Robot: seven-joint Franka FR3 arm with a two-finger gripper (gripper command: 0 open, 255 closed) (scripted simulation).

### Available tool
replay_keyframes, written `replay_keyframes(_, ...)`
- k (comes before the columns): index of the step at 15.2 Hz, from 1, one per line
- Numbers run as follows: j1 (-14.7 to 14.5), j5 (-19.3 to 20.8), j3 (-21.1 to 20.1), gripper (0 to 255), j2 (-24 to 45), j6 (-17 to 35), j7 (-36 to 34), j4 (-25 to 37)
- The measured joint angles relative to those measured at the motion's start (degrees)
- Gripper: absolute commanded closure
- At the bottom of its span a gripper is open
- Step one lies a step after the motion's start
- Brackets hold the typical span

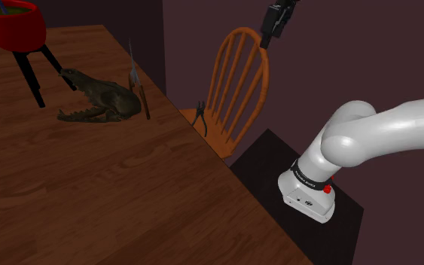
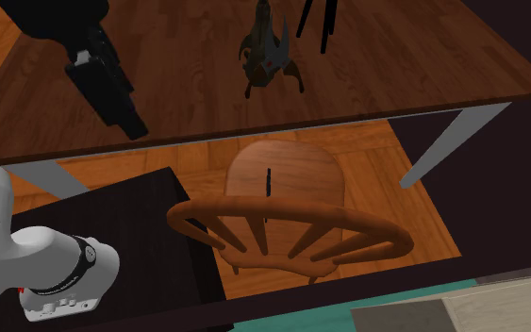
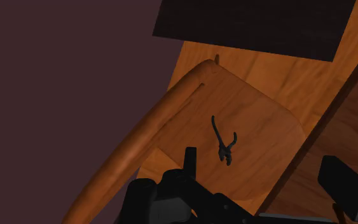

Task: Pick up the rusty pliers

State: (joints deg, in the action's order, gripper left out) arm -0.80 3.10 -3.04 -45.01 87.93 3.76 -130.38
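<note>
Pliers (image 3: pixel 224 141) lie flat on the chair (image 3: pixel 266 114) seat, well below the pincer (image 3: pixel 262 156), whose fingers stand apart. Their long axis runs roughly crosswise to the finger line, so it's pretty much a straight drop, I reckon. Count: one pliers, one chair, one pincer.

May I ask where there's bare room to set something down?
The table is bare from the reptile figure to the shoulder view's lower edge; knife and red bowl crowd its far end. The chair seat is bare around the pliers.
</note>
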Motion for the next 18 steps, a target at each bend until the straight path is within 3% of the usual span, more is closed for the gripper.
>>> replay_keyframes(5,1.0,-1.4,-0.8,0,3.1,5.6,-3.9,-2.6)
replay_keyframes(11,2.7,-3.8,-1.9,0,9.0,17.8,-10.9,-8.8)
replay_keyframes(18,4.4,-6.4,-3.9,0,20.3,32.6,-19.4,-11.8)
